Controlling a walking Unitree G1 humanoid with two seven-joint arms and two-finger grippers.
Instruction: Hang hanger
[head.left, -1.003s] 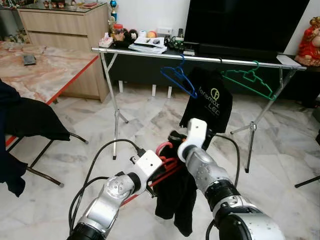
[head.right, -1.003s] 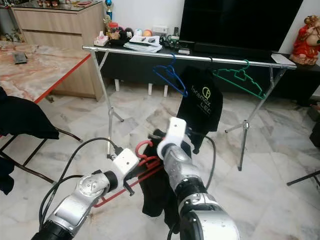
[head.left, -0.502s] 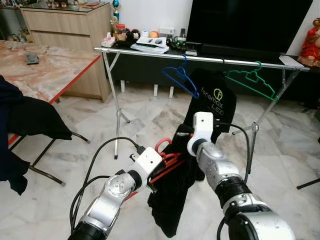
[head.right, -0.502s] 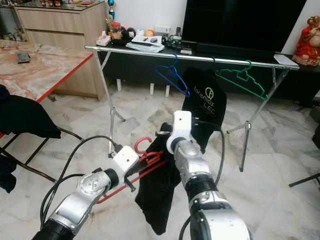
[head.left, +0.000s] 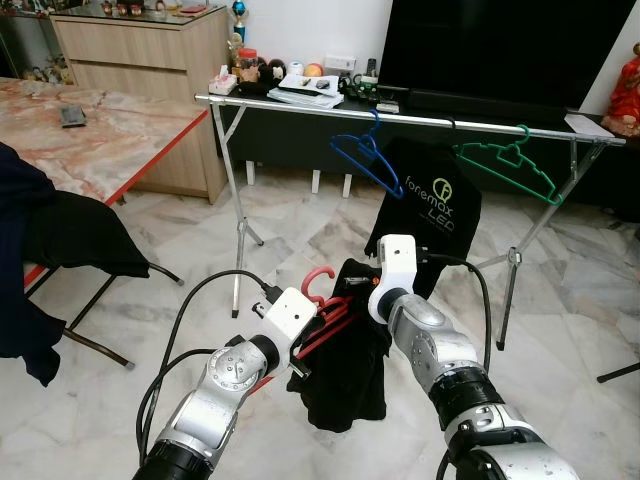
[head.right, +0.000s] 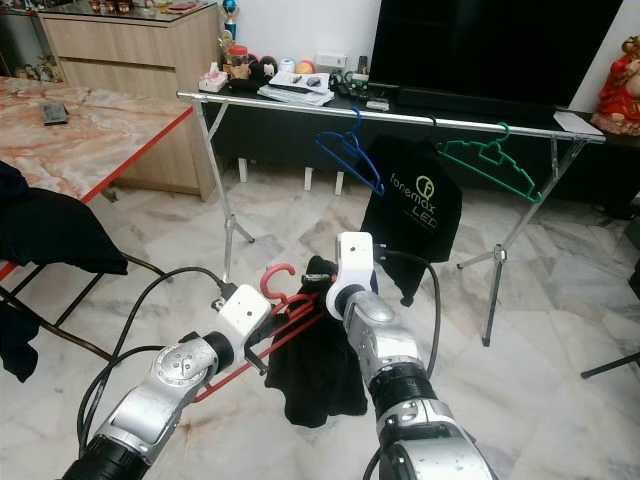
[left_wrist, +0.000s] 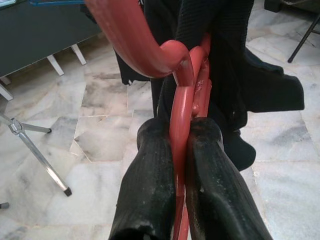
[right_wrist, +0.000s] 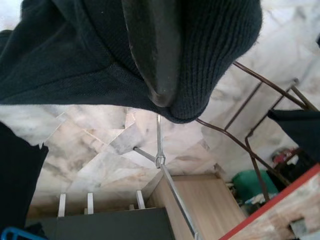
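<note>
A red hanger with a black garment draped over it is held low in front of me, above the floor. My left gripper is shut on the hanger's red bar just below the hook. My right gripper is at the garment's top edge beside the hook, shut on the cloth; one black finger shows wrapped in the black knit. Further ahead, the metal rack rail carries a blue hanger, a black printed shirt and a green hanger.
A marble table with a red edge and a chair draped in dark cloth stand to the left. The rack's legs spread on the marble floor. Behind it are a cluttered low console, a TV and a wooden cabinet.
The garment, hanging long half a second ago, is now bunched up shorter on the hanger. My right gripper has barely moved. The view has shifted slightly.
</note>
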